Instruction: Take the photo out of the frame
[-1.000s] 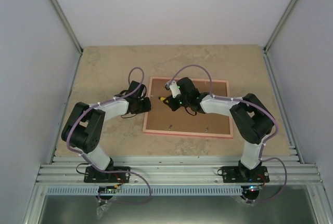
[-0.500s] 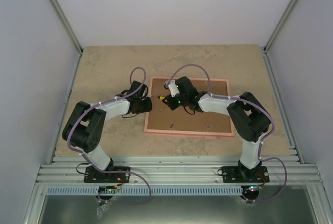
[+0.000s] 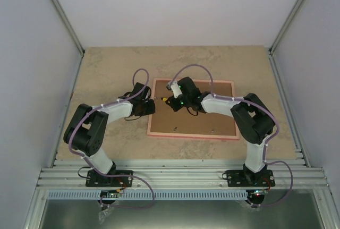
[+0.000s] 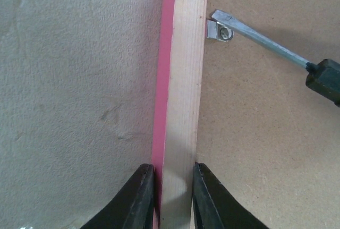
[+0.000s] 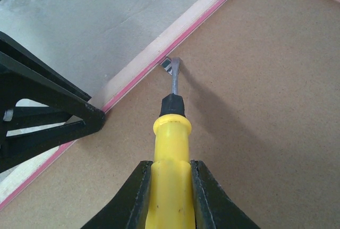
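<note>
The frame (image 4: 183, 80) has a bright pink edge and a pale wood strip with thin lines in it. Its back (image 5: 255, 107) is plain brown. The table (image 4: 79, 80) is sandy beige with faint cloudy marks. The screwdriver (image 5: 170, 133) has a yellow handle, a black neck and a shiny silver tip. The clip (image 4: 219, 30) is silver too. The left gripper (image 4: 171, 168) and the right gripper (image 5: 171, 164) are black. The arms (image 3: 114, 109) are white and black, with purple cables (image 3: 139, 70). The walls (image 3: 170, 6) are pale grey.
</note>
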You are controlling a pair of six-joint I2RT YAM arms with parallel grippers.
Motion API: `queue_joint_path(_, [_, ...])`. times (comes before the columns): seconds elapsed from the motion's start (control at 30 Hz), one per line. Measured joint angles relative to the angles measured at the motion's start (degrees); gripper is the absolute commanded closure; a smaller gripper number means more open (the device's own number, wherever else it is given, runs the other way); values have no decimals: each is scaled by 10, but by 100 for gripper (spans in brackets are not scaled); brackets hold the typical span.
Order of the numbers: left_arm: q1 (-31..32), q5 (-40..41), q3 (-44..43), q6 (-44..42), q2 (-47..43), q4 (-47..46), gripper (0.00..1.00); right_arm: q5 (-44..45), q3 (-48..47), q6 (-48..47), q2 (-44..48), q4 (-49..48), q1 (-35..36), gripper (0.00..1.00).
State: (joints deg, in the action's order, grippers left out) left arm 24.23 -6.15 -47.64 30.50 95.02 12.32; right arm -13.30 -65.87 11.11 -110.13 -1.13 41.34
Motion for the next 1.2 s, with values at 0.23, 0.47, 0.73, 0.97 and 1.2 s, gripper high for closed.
queue_joint_path(0.23, [0, 0, 0, 2, 0, 0, 78, -3, -4, -14, 0, 13, -1, 100])
queue_joint_path(0.47, [0, 0, 0, 2, 0, 0, 78, -14, -9, -30, -2, 27, -4, 100])
queue_joint_path(0.73, [0, -1, 0, 1, 0, 0, 81, -26, -34, -41, -21, 38, -4, 100])
queue_joint_path(0.97, [2, 1, 0, 0, 0, 0, 83, -32, -54, -51, -30, 60, -5, 100])
queue_joint_path(1.2, [2, 1, 0, 0, 0, 1, 84, -33, -64, -71, -30, 82, -5, 100])
